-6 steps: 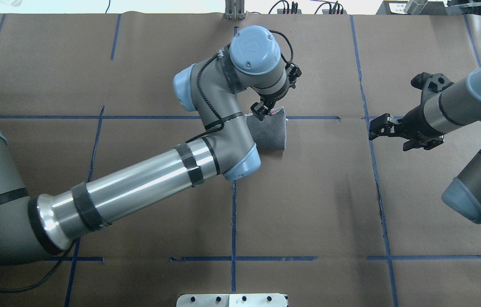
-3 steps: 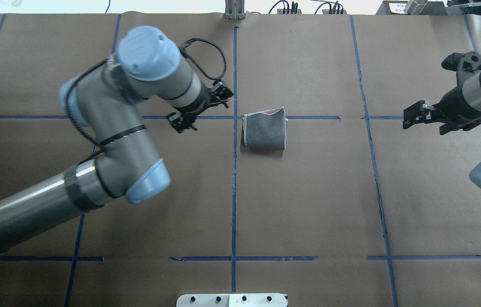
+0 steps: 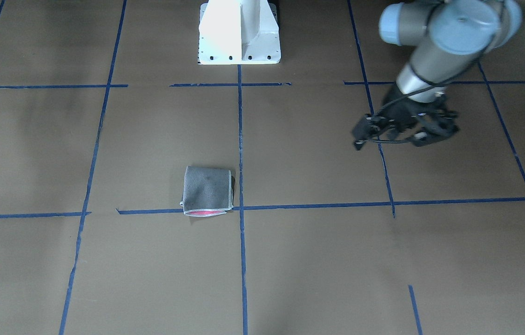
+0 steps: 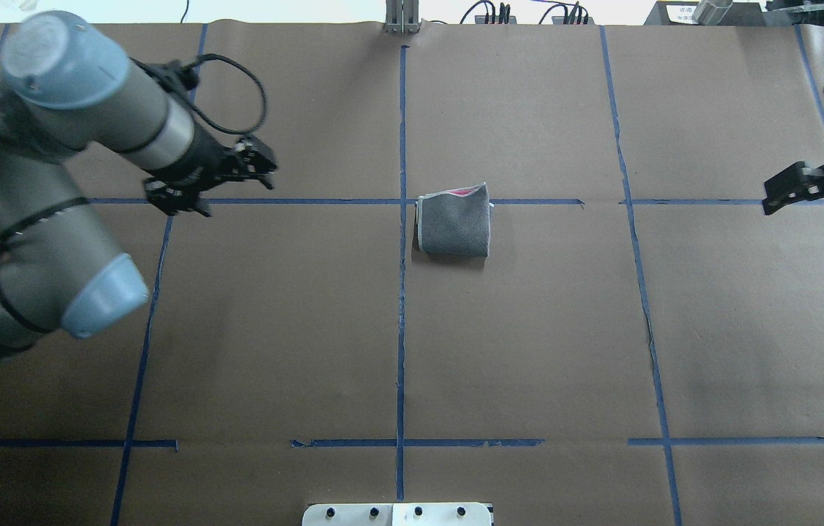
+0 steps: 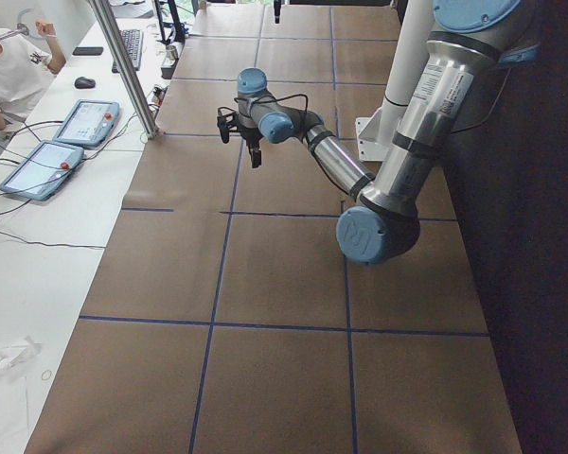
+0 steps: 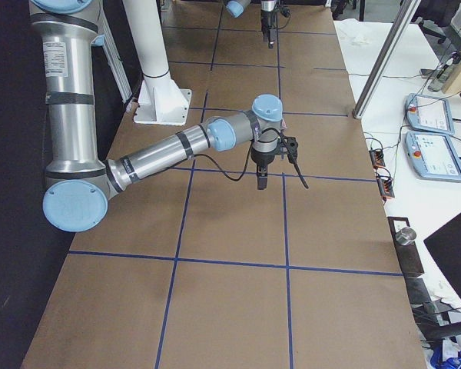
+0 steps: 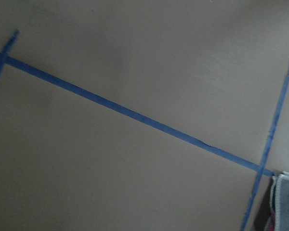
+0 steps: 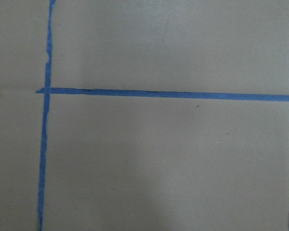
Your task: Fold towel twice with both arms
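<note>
The towel (image 4: 454, 221) lay folded into a small square on the table (image 4: 529, 351), grey face up, with a sliver of pink showing along its far edge. It sat just right of the centre tape line (image 4: 400, 329) in the overhead view, its far edge on the cross line, and nothing touched it. The left wrist camera caught only one whitish-bordered corner, cut off at the frame's lower right. The left gripper (image 4: 177, 199) hung well apart to the towel's left, holding nothing, its fingers seemingly spread. The right gripper (image 4: 788, 190) was well apart on the other side, partly cut off by the frame edge. Its fingers were apart.
</note>
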`<state>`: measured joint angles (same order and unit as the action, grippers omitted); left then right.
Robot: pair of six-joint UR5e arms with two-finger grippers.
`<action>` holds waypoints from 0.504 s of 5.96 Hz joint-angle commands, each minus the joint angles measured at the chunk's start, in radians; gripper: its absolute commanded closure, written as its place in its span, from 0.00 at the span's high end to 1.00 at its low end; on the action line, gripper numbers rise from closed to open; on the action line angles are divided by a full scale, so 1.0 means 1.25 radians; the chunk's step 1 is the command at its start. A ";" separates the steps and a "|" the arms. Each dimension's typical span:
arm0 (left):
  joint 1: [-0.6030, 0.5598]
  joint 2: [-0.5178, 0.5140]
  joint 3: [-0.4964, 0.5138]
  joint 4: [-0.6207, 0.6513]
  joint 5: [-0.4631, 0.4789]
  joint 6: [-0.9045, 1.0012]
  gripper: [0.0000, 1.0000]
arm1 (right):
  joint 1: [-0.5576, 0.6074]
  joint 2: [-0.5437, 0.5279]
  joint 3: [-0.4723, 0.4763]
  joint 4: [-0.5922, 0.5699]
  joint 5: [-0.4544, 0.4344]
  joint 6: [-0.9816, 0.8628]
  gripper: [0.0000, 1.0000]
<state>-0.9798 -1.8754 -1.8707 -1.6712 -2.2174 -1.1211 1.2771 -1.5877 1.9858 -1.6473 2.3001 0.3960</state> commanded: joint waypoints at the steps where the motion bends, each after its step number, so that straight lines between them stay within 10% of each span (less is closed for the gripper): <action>1: -0.226 0.169 0.050 0.004 -0.118 0.406 1.00 | 0.098 -0.071 -0.001 -0.006 0.033 -0.131 1.00; 3: -0.373 0.234 0.167 0.004 -0.139 0.703 1.00 | 0.104 -0.088 -0.036 0.000 0.025 -0.133 1.00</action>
<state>-1.3569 -1.6220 -1.7293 -1.6662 -2.3793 -0.4185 1.4015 -1.6830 1.9631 -1.6520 2.3316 0.2412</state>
